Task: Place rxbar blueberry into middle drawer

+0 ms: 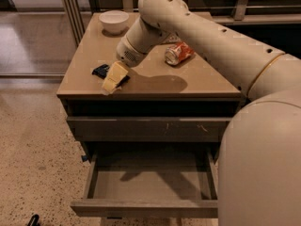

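The rxbar blueberry (99,70), a dark flat bar, lies on the tan countertop (202,81) near its front left corner. My gripper (112,81) is down on the bar and covers its right part, with its yellowish tip pointing at the counter's front edge. The middle drawer (150,180) stands pulled open low under the counter, and its grey floor is bare apart from the arm's shadow.
An orange-red can (178,53) lies on its side at the counter's middle right. A white bowl (114,20) stands at the back left. A closed drawer front with pale scratch marks (155,128) sits above the open drawer. My arm fills the right side.
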### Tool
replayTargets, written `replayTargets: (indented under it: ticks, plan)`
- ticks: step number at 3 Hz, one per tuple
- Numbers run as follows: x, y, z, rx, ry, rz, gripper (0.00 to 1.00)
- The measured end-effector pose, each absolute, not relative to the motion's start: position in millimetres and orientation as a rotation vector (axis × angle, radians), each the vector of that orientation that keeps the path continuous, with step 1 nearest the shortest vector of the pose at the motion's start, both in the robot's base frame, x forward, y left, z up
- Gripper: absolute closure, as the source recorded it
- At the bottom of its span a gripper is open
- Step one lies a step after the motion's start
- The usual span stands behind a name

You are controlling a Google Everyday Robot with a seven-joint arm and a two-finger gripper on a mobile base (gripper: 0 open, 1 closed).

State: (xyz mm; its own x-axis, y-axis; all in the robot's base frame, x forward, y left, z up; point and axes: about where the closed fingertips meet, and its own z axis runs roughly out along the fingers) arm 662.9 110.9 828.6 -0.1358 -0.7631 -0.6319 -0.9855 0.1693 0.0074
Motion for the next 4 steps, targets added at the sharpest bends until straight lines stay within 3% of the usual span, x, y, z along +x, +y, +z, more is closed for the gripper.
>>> replayTargets:
  ticks: [3, 4]
  plan:
    - [670.3, 127.1, 809.0, -1.569, 1.972, 0.629, 0.00]
    - [670.3, 127.1, 808.9, -1.569, 1.972, 0.630, 0.15]
